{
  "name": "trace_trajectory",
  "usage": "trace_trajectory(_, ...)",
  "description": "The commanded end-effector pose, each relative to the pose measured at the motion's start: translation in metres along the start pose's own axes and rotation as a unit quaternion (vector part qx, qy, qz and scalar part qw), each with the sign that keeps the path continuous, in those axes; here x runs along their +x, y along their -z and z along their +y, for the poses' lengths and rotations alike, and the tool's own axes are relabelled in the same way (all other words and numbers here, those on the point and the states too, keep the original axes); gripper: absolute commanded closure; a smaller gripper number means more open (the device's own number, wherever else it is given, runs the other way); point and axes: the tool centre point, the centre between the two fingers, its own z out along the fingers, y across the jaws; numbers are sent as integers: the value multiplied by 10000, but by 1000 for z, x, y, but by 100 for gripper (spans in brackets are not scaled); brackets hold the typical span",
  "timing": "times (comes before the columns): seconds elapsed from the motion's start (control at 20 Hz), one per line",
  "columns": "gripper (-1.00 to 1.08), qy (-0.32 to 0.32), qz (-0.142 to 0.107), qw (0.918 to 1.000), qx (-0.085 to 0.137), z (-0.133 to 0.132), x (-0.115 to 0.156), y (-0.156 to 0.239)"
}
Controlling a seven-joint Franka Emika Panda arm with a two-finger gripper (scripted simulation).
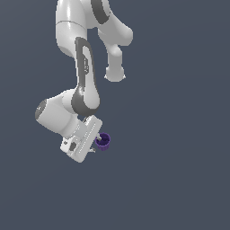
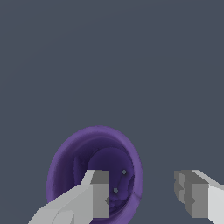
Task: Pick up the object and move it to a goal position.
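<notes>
The object, a small dark purple cup [image 1: 104, 141], sits right at the tip of my hand in the exterior view. In the wrist view I look into the cup's [image 2: 72, 159] open mouth. My gripper [image 2: 142, 192] is open. One finger [image 2: 94, 194] overlaps the cup's opening, while the other finger [image 2: 194, 197] stands apart from the rim with a gap of bare background between them. In the exterior view the gripper [image 1: 99, 143] is tilted and its fingertips both show past the hand.
The white arm [image 1: 83, 76] reaches down from the top of the exterior view. Everything else is a plain dark grey-blue background [image 1: 179, 157], with no other objects or edges visible.
</notes>
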Motion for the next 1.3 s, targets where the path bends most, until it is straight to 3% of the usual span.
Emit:
trace_trajectory(0.0, -20, 7, 3, 10000, 9, -1, 0, -11)
trace_trajectory(0.25, -20, 14, 5, 10000, 10, -1, 0, -24)
trace_trajectory(0.3, 108, 14, 5, 10000, 10, -1, 0, -24)
trace_trajectory(0.9, 108, 11, 10, 10000, -7, -1, 2, -22)
trace_trajectory(1.25, 108, -100, 95, 9994, -327, 7, 24, 7)
